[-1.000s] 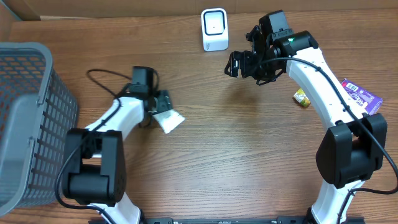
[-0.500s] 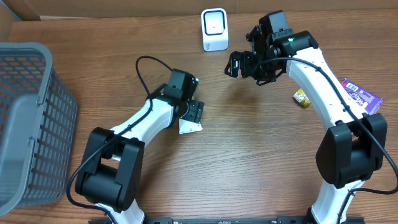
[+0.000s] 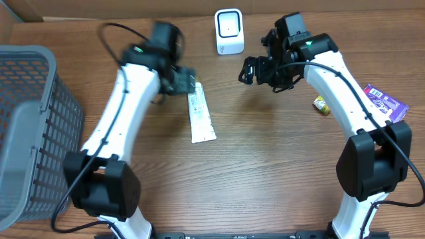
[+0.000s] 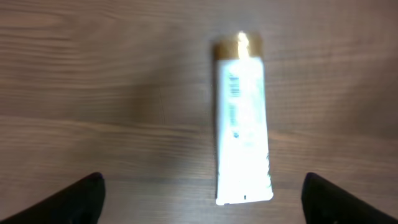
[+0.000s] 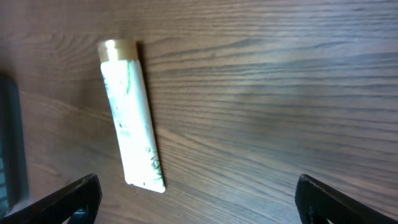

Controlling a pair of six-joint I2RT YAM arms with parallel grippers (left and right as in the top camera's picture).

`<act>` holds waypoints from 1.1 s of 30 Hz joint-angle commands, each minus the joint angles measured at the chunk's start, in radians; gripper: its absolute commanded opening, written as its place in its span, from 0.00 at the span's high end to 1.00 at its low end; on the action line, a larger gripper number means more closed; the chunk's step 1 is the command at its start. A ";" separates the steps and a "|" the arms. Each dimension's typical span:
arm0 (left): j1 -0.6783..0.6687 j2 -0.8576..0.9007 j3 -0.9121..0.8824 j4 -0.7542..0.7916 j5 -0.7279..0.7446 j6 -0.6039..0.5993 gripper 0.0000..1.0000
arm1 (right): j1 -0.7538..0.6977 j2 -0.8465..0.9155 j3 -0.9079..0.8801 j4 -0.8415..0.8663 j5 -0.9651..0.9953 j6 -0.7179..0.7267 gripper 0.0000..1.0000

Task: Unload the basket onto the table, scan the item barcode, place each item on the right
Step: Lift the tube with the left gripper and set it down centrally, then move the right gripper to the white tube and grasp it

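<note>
Overhead: a white tube (image 3: 200, 117) lies flat on the wooden desk (image 3: 265, 179), lengthwise away from the robot, in front of the white scanner (image 3: 229, 31) and a little to its left. The left pincer (image 3: 186, 83) is blurred and sits by the tube's far end; contact cannot be judged from here. The right pincer (image 3: 255, 70) hangs over bare desk beside the scanner, well apart from the tube, its jaws spread and empty. A grey basket (image 3: 30, 133) stands at the left edge; a purple packet (image 3: 385, 101) and a small yellow item (image 3: 323, 104) lie on the right.

Left wrist: the left pincer (image 4: 202, 183) is released, its two fingers (image 4: 81, 199) wide apart at the bottom corners. The tube (image 4: 242, 118) lies beyond them on the desk, gold cap farthest, flat end nearest, untouched.

Right wrist: the right pincer (image 5: 198, 186) is likewise released and empty. The tube (image 5: 132, 115) lies slightly tilted ahead, nearer the fingertip (image 5: 74, 196) at the lower left corner.
</note>
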 commanded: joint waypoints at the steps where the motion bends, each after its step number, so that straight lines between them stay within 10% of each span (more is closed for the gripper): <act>1: 0.073 0.003 0.161 -0.092 -0.018 -0.084 0.05 | 0.047 0.048 -0.001 0.002 -0.058 -0.012 0.00; 13: 0.210 0.004 0.322 -0.212 -0.019 -0.084 0.00 | 0.196 0.188 -0.006 0.074 -0.234 -0.074 0.00; 33: 0.209 0.004 0.322 -0.211 -0.018 -0.084 0.00 | 0.255 0.305 -0.138 0.349 -0.288 0.090 0.30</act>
